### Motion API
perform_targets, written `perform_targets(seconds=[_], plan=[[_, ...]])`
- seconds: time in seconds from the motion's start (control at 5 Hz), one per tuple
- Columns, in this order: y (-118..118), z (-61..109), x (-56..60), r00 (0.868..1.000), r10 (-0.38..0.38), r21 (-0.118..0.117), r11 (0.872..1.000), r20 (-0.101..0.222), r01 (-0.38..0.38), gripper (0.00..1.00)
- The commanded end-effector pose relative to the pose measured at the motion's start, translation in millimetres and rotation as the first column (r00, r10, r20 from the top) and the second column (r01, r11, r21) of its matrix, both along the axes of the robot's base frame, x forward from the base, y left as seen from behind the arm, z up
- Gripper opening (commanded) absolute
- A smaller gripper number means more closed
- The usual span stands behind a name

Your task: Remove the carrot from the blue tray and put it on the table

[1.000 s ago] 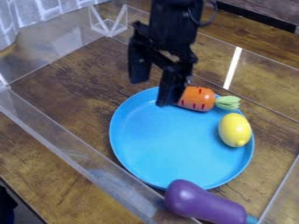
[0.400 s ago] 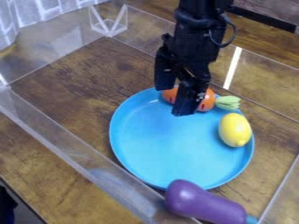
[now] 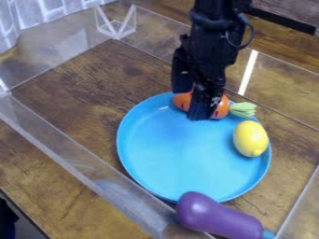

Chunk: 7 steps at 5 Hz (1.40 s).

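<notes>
The dark wood counter [image 3: 75, 93] carries the blue tray [image 3: 169, 154]; the purple eggplant [image 3: 218, 217] lies just beside the tray's near rim.

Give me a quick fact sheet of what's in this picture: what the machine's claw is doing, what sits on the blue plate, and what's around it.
gripper: open, pointing down, its fingers either side of the carrot
carrot: orange, green top, lying at the far rim of the blue tray, partly hidden by the gripper
blue tray: round, resting on the table
lemon: yellow, on the tray's right side
eggplant: purple, at the tray's near edge
table: dark wood, with clear walls
task status: carrot not yet lifted off the tray
</notes>
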<state>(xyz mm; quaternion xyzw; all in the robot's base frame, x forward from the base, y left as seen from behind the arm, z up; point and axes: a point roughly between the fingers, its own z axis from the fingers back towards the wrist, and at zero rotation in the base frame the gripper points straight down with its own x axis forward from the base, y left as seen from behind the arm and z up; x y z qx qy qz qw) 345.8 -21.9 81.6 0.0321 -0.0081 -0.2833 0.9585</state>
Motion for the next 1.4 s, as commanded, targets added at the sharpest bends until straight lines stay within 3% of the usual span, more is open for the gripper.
perform_targets(seconds=[0.0, 0.4, 1.2], plan=[[8, 13.5, 16.0, 0.997, -0.005, 0.000, 1.000, 0.080, 0.005, 1.00], [15, 0.3, 26.5, 0.993, -0.062, -0.011, 0.998, 0.104, 0.063, 1.00], [22, -23.5, 49.2, 0.991, -0.067, -0.005, 0.998, 0.119, 0.069, 1.00]])
